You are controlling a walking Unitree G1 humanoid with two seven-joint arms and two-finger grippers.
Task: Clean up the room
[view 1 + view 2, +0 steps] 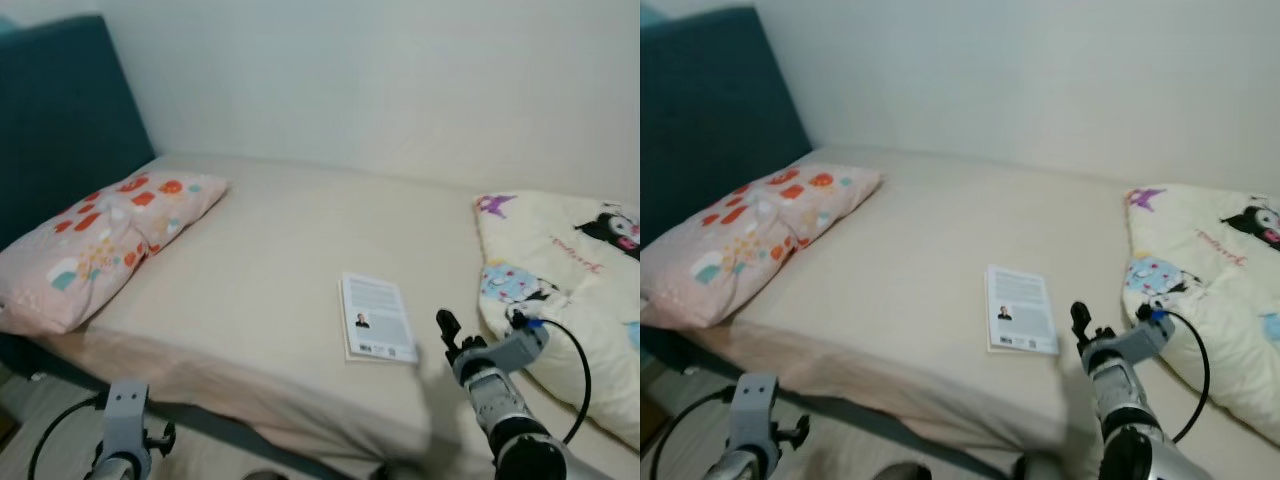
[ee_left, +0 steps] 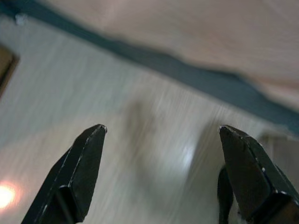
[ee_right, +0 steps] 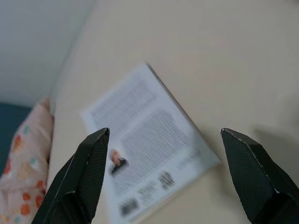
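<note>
A robot faces a bed [image 1: 270,250] with a book [image 1: 377,317] lying flat on the bare sheet.

At nine o'clock, a pink pillow [image 1: 100,240] with red and orange patches rests against a dark teal headboard [image 1: 55,120]. At seven o'clock the left claw [image 2: 161,175] hangs low beside the bed's edge, above the pale wooden floor [image 2: 117,140], its fingers spread apart and released. Near the middle, toward five o'clock, the white book lies back cover up, with printed text and a small portrait. Just beside it at five o'clock, the right claw [image 3: 166,179] hovers over the sheet, fingers wide apart, holding nothing, the book between and beyond its tips. At three o'clock lies a cream blanket [image 1: 570,290] printed with cartoon figures.
</note>
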